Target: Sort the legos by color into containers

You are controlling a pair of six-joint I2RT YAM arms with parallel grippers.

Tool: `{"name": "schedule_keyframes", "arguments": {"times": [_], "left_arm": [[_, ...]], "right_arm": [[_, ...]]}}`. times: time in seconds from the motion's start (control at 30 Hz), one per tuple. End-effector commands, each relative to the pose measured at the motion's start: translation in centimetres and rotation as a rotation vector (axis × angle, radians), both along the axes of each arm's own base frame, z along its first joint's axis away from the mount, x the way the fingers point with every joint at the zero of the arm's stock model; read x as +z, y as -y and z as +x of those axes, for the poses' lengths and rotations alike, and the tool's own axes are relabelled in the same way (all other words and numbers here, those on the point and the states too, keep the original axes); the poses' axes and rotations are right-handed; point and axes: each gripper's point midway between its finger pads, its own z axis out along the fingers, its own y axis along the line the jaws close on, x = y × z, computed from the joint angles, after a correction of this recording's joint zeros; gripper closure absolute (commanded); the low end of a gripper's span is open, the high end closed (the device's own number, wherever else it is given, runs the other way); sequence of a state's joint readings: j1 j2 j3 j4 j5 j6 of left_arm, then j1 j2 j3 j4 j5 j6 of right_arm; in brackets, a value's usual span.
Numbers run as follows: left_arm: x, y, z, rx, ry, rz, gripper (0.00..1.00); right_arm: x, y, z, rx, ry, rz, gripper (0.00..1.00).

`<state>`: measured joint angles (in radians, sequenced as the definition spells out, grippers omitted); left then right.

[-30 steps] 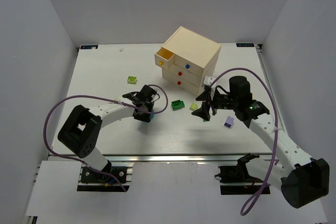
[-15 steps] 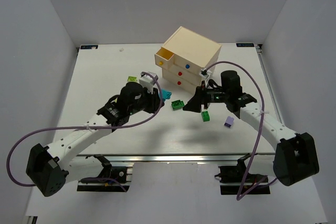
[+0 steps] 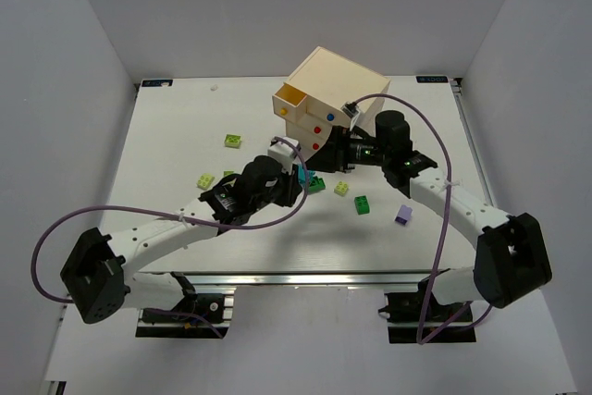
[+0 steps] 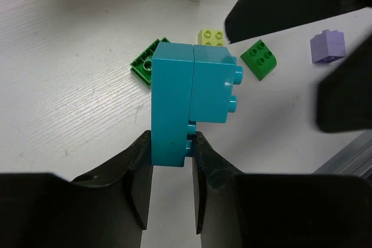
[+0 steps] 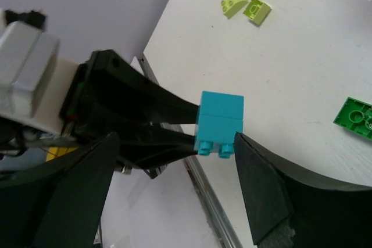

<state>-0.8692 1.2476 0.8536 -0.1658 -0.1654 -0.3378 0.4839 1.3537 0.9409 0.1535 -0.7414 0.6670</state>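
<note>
Where the left gripper (image 4: 171, 146) closes, its fingers (image 4: 139, 178) pinch a cyan lego (image 4: 192, 94) by its lower end. It is two bricks stacked, studs pointing sideways, held clear of the table (image 4: 70, 103) just in front of the chest (image 3: 338, 90). The right gripper (image 5: 175, 139) is spread wide with the same cyan lego between its fingers. It is held high over the table, out in front of the chest. On the table in front of the chest lie a dark green lego (image 4: 145, 65), a lime-yellow lego (image 4: 211, 37) and a bright green lego (image 4: 259, 59). A lavender lego (image 4: 328, 47) sits farther out. The chest's top drawer (image 3: 289, 94), yellow inside, stands pulled out.
</note>
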Motion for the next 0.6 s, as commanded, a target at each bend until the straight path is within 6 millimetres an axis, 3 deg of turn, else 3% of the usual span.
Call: {"name": "schedule_keyframes", "arguments": {"times": [0.0, 0.4, 0.47, 0.53, 0.57], "left_arm": [[3.2, 0.8, 1.2, 0.056, 0.079, -0.045, 1.00], [4.1, 1.0, 1.1, 0.065, 0.105, -0.051, 1.00], [4.1, 1.0, 1.1, 0.065, 0.104, -0.052, 1.00], [4.0, 0.9, 1.1, 0.067, 0.103, -0.046, 1.00], [4.1, 0.9, 1.2, 0.069, 0.104, -0.048, 1.00]], "right_arm": [[0.3, -0.8, 1.3, -0.053, 0.002, -0.014, 0.19], [-1.9, -0.8, 2.1, -0.093, 0.026, -0.106, 0.31], [-2.0, -0.9, 2.0, -0.087, 0.024, -0.106, 0.35], [-1.9, -1.0, 2.0, -0.084, 0.033, -0.100, 0.47], [-1.8, -1.0, 2.0, -0.081, 0.036, -0.097, 0.47]]}}
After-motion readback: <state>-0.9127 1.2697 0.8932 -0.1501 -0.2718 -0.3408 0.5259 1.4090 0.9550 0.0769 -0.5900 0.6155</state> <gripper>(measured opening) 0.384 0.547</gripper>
